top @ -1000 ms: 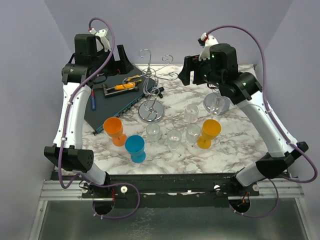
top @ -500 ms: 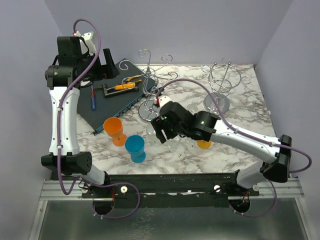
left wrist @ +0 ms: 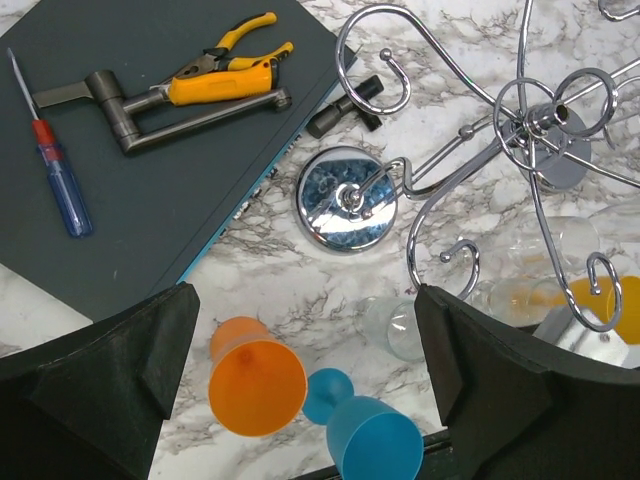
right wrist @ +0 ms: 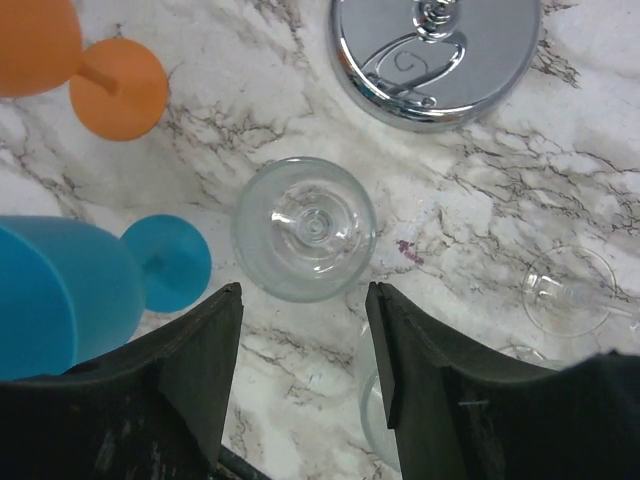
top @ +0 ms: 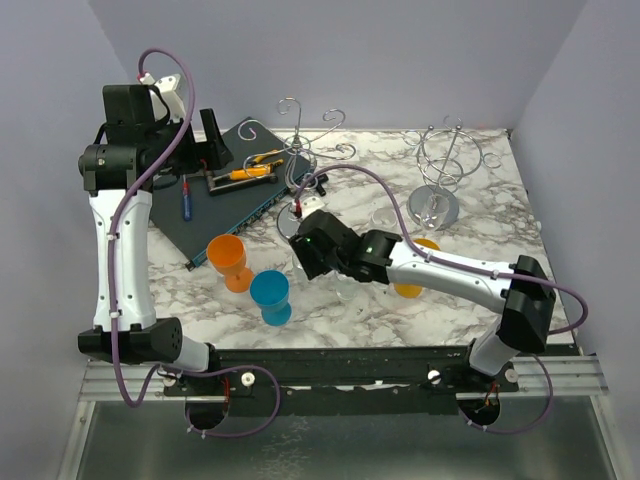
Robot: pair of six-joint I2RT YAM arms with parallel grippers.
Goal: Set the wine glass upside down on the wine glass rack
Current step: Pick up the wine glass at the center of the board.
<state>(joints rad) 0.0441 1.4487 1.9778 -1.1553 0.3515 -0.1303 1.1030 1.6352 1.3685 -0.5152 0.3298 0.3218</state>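
The right pincer (right wrist: 303, 292) is hovering, fingers apart, over the clear wine glass (right wrist: 305, 228) standing on the worktop (right wrist: 250, 90) near the wine glass rack (right wrist: 435, 50), while the left pincer (left wrist: 305, 335) is hanging wide apart.

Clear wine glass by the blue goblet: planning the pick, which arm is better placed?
Right: the right gripper hangs open straight above the wine glass; the left gripper is far back by the dark mat.
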